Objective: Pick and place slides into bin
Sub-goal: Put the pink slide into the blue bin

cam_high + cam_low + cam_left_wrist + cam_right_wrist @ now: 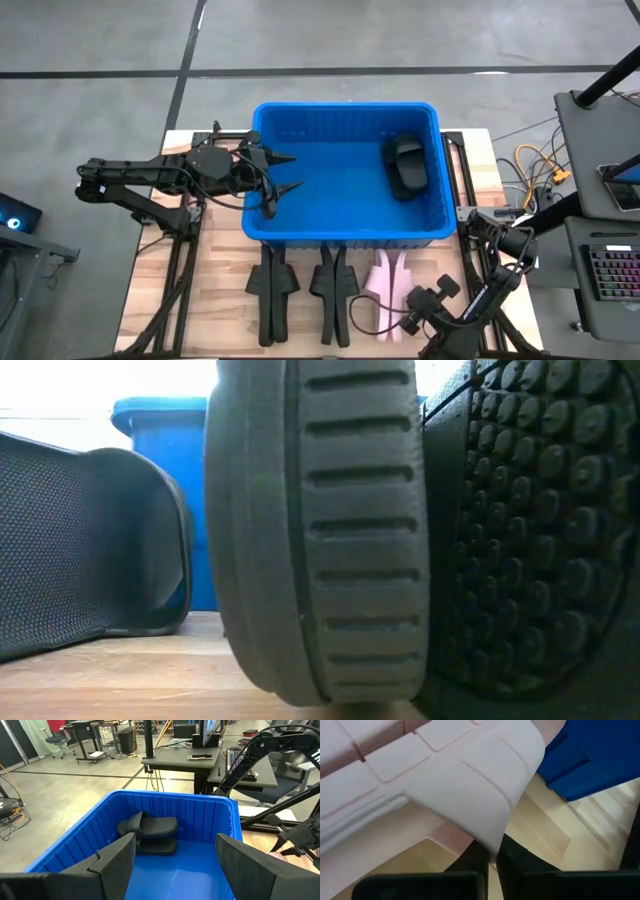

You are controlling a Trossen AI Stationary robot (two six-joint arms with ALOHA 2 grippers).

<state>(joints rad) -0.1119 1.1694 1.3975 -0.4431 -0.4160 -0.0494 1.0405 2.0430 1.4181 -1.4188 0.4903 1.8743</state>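
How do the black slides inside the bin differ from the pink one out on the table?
The two black slides lie already inside the blue bin, near its right wall; the pink slide is outside on the wooden table, in front of the bin. The black ones are free of any gripper, the open left gripper hanging over the bin's left side, while the right gripper has shut on the pink one's strap. All share the broad-strapped shape.

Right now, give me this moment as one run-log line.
bin: two black slides inside | left gripper: open, empty, over bin | right gripper: shut on pink slide | table: black slides left
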